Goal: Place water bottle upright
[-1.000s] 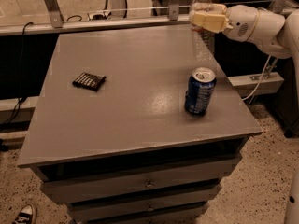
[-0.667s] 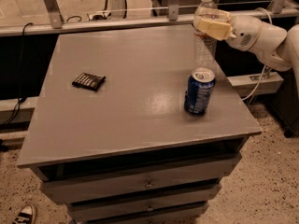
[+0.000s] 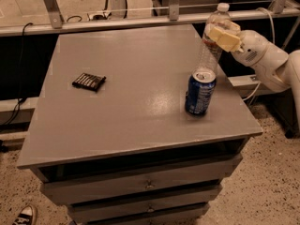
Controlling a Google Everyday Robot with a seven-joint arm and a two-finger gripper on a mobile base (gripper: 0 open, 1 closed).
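Observation:
The water bottle (image 3: 210,43) is clear ribbed plastic with a white cap. It leans to the right near the right edge of the grey table (image 3: 136,102), just behind the blue soda can (image 3: 200,92). My gripper (image 3: 222,35) reaches in from the right and is shut on the bottle's upper part, below the cap. The bottle's base is hidden behind the can, so I cannot tell whether it touches the table.
A small dark ribbed object (image 3: 89,81) lies on the left part of the table. Drawers (image 3: 149,185) sit under the tabletop. A metal rail (image 3: 140,20) runs behind the table. A shoe (image 3: 23,215) shows at bottom left on the speckled floor.
The gripper and bottle have shifted slightly right and lower, and the bottle has tilted further from vertical behind the can. The can and dark object have not moved.

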